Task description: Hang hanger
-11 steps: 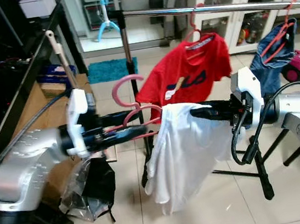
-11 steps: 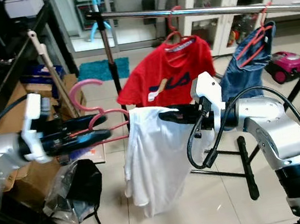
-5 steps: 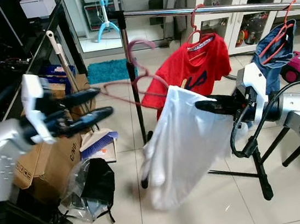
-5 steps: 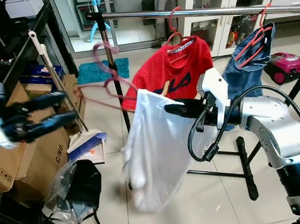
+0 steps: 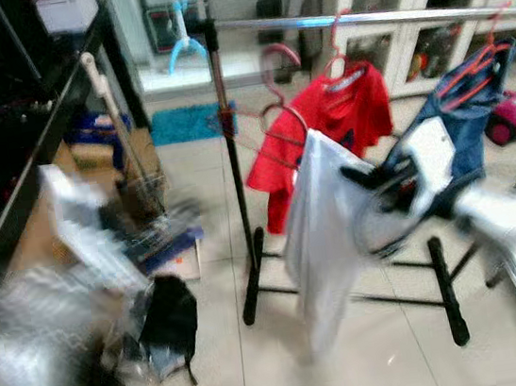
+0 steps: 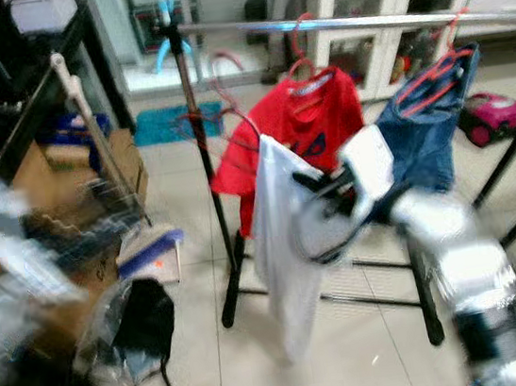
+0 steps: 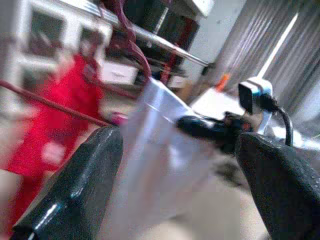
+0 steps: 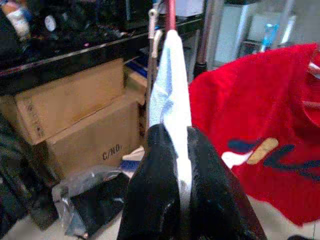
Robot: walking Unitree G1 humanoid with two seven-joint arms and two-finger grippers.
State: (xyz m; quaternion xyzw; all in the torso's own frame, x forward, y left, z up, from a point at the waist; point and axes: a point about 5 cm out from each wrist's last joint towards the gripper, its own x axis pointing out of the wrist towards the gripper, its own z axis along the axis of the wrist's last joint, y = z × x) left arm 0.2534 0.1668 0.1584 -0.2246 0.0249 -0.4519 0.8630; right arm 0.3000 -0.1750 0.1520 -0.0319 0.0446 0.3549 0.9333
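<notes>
Tiled floor [image 5: 374, 349], metal rail [image 5: 378, 16]. Right gripper [image 8: 175, 150] pinching white shirt [image 5: 320, 232] on pink hanger [image 5: 275, 67]; left gripper [image 7: 175, 165] wide, empty.

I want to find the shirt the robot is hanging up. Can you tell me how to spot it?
Look for the long silver rail running across the room, with a red shirt and a blue garment hanging from it. Just in front of the red shirt hangs the white shirt on a pink hanger, pinched by the right tool. It is the one white garment there.
</notes>
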